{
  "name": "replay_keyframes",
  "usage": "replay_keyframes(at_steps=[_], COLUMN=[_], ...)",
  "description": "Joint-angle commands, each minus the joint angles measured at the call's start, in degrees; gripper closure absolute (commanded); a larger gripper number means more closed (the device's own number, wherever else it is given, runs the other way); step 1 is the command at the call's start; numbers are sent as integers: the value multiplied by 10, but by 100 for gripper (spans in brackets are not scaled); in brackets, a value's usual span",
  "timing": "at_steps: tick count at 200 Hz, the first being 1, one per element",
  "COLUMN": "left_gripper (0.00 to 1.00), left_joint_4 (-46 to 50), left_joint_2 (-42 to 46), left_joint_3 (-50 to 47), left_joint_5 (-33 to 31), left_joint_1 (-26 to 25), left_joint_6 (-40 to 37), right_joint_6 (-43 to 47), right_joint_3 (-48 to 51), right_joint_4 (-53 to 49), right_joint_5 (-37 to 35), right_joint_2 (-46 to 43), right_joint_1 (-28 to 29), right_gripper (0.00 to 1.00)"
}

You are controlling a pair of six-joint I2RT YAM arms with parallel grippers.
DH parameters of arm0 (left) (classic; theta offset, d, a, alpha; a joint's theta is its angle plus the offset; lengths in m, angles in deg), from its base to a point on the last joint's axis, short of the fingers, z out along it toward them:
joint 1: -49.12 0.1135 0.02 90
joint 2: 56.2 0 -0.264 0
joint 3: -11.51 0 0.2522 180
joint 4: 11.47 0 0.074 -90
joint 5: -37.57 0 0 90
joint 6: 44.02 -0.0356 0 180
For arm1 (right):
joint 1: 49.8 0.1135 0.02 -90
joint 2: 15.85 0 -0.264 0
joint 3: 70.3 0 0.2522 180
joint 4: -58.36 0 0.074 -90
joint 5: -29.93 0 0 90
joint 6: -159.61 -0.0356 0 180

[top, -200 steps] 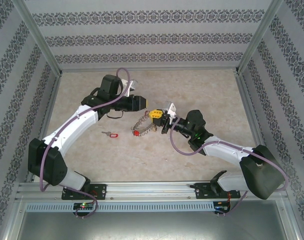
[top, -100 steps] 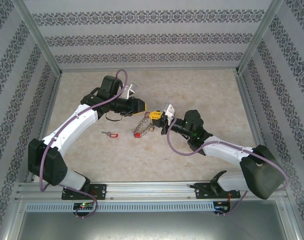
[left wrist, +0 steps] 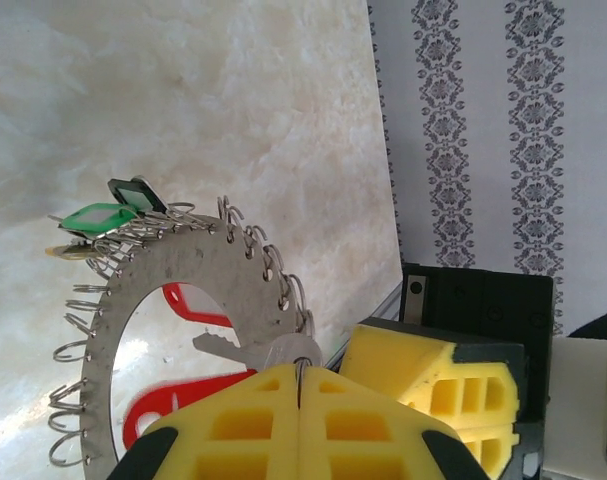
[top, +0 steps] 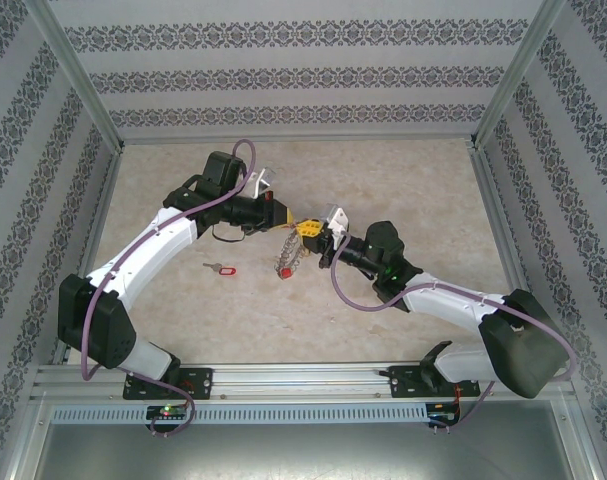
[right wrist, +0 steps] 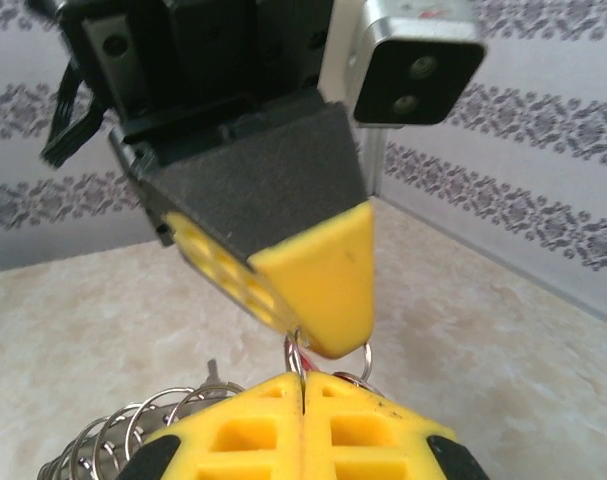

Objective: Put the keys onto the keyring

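On the left half of the desk [top: 403, 180], between the middle and the near edge, a loose key [top: 221, 268] with a red tag lies flat, well apart from everything else.

The left gripper [top: 285, 217] reaches in over the middle of the desk. In its wrist view, the left gripper [left wrist: 299, 386] has its yellow jaws pressed together. A thin wire loop is pinched between them, with the head of a silver key [left wrist: 245, 349] just beyond, right at the rim of the keyring [left wrist: 198, 262], and the key's blade points left across the ring's opening.

The keyring stands on edge there, a flat grey band with many small wire loops around its outside. A green tag [left wrist: 95, 216] and a dark tag [left wrist: 135, 192] hang at its far side, and red tags [left wrist: 188, 304] show through and below its opening. From above, the keyring [top: 289, 252] hangs between the two grippers with a red tag at its low end. Whether it touches the desk cannot be told.

The right gripper [top: 313, 230] meets the left one nose to nose. In its own view, the right gripper [right wrist: 303, 388] has its jaws closed on a wire loop of the keyring. More loops [right wrist: 133, 430] fan out to the left, and a yellow finger [right wrist: 323, 270] of the left gripper comes down just above.
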Motion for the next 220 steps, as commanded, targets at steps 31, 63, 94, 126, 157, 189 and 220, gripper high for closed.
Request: replay_keyframes(at_steps=[31, 63, 94, 126, 157, 189, 220], left_gripper=[100, 95, 65, 56, 54, 51, 49], left_joint_4=[-52, -138, -157, -125, -48, 34, -109], left_joint_2=[19, 40, 52, 72, 68, 81, 169], left_joint_3=[-61, -113, -119, -112, -67, -1, -73], left_joint_5=[-43, -52, -44, -43, -26, -37, -1], left_joint_1=[6, 6, 10, 38, 56, 75, 73], left_joint_6=[52, 133, 164, 118, 32, -127, -333], right_joint_6=[-97, -113, -108, -92, -73, -64, -69], right_joint_3=[-3, -10, -5, 13, 22, 21, 21], right_joint_4=[213, 236, 232, 234, 232, 211, 197], right_joint_5=[-115, -122, -108, -89, -61, -25, 20], right_joint_2=[26, 49, 64, 71, 68, 59, 49], right_joint_1=[18, 24, 24, 23, 19, 5, -12], right_gripper=[100, 100, 100, 100, 100, 100, 100])
